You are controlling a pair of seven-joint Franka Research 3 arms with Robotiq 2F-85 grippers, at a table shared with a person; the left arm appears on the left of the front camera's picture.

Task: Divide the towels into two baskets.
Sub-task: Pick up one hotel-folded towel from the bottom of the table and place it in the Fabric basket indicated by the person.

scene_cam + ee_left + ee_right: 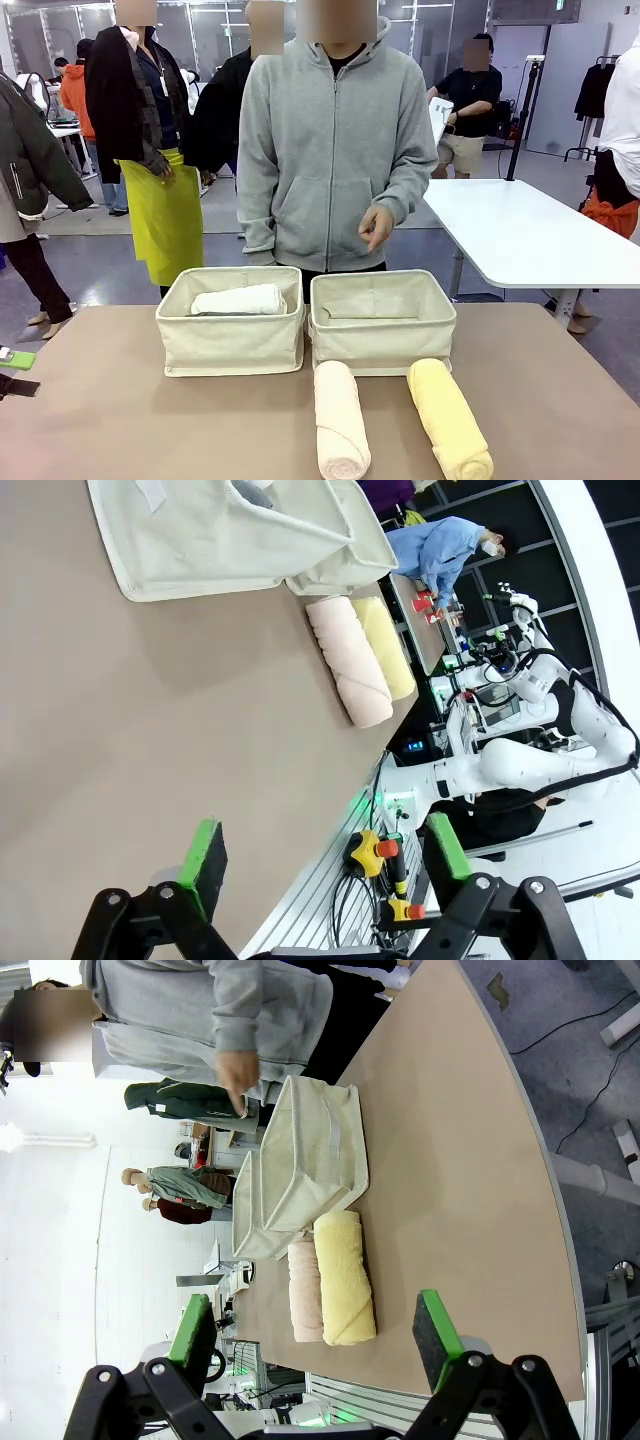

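The tan desk (pixel 120 420) carries two cream canvas bins side by side, the left basket (pixel 232 345) and the right basket (pixel 382 345), their walls just touching. A person in a grey hoodie stands behind them with one hand (pixel 376 226) raised above the far rim of the right one. The white towel (pixel 238 300) already lies rolled in the left basket, while the right basket looks bare inside, so the step in hand is probably to lift one of the two rolls waiting on the desk. The peach towel (pixel 340 420) and the yellow towel (pixel 450 420) lie lengthwise just in front of the right basket, near each other but apart. Both are thick, soft terry with spiral ends facing the robot. To do it well, come down across the middle of a roll, squeeze deep enough that the outer layer does not peel loose, and lift clear of the soft rim before lowering it in. The yellow one suits the right arm best. The left tool (pixel 325 852) and the right tool (pixel 313 1328) both hang above the desk with jaws fully spread, gripping nothing.
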